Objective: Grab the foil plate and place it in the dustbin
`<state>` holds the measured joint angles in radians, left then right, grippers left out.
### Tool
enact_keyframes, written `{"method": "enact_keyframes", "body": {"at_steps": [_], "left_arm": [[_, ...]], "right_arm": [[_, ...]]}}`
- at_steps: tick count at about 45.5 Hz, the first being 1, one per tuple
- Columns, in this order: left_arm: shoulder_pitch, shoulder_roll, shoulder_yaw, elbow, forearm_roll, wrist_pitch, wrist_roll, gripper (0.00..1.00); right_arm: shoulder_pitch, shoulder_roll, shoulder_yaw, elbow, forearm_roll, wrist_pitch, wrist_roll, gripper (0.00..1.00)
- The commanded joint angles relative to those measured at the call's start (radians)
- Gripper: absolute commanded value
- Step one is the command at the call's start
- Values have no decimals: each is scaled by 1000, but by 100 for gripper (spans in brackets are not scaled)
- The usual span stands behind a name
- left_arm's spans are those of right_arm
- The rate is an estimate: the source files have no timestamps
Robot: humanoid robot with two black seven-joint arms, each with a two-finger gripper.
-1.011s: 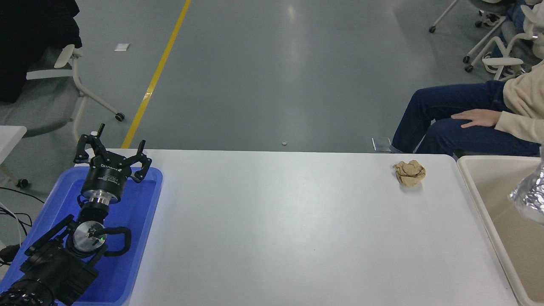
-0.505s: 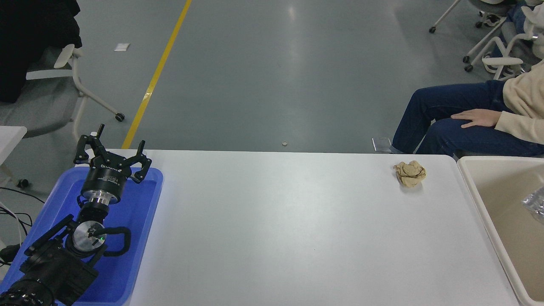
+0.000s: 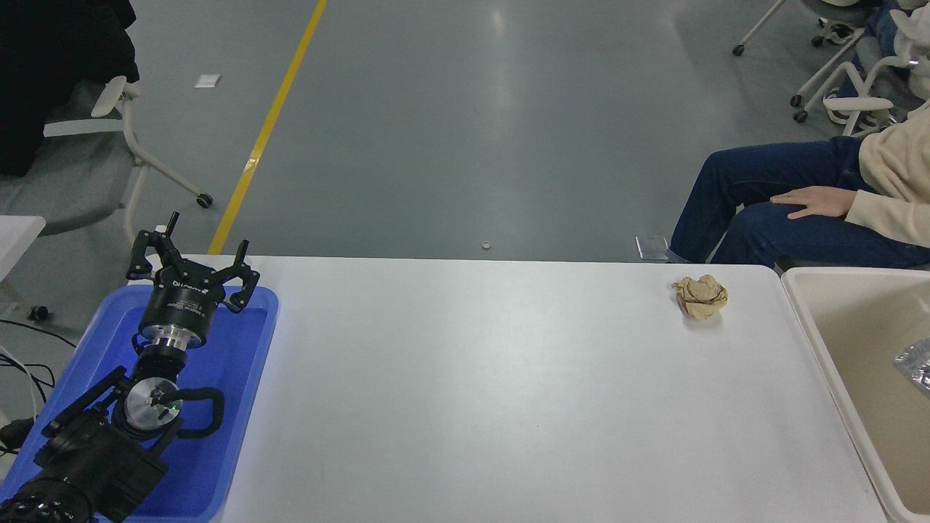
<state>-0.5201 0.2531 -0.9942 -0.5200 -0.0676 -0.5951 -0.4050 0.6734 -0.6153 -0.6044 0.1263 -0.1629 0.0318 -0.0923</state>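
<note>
A second ago the foil plate (image 3: 917, 363) hung higher at the right edge of the frame, above the dustbin (image 3: 821, 341); half a second ago it had dropped lower, and now only a small silver corner shows inside the bin at the right edge, low against its beige interior. That suggests the plate has been going down into the bin. The right gripper is out of view in all three pictures, so whether it has released cannot be told. Most of the plate and the bin's right side are cut off by the frame. The left gripper (image 3: 190, 263) stays parked over the blue tray (image 3: 247, 407) at lower left, fingers spread and holding nothing. The brown paper wad (image 3: 700, 296) has not moved on the table (image 3: 508, 392).
</note>
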Motion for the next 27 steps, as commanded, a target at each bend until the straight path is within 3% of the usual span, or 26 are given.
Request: {"method": "enact_keyframes", "body": {"at_steps": [1, 7, 8, 11, 12, 13, 27], "left_arm": [[0, 0, 0, 0, -1, 0, 0, 100], [0, 0, 0, 0, 0, 0, 0, 100], [0, 0, 0, 0, 0, 0, 0, 100], [0, 0, 0, 0, 0, 0, 0, 100], [0, 0, 0, 0, 0, 0, 0, 100], [0, 0, 0, 0, 0, 0, 2, 100], [0, 0, -1, 0, 0, 0, 0, 100]], "right_arm": [[-18, 39, 9, -54, 0, -53, -6, 0], [-20, 40, 9, -54, 0, -55, -4, 0], [-20, 40, 9, -53, 0, -58, -4, 9], [-15, 39, 9, -54, 0, -75, -3, 71], [-12, 39, 9, -54, 0, -87, -3, 86], [-11, 39, 9, -54, 0, -99, -3, 92], [-6, 40, 12, -36, 0, -130, -3, 95]]}}
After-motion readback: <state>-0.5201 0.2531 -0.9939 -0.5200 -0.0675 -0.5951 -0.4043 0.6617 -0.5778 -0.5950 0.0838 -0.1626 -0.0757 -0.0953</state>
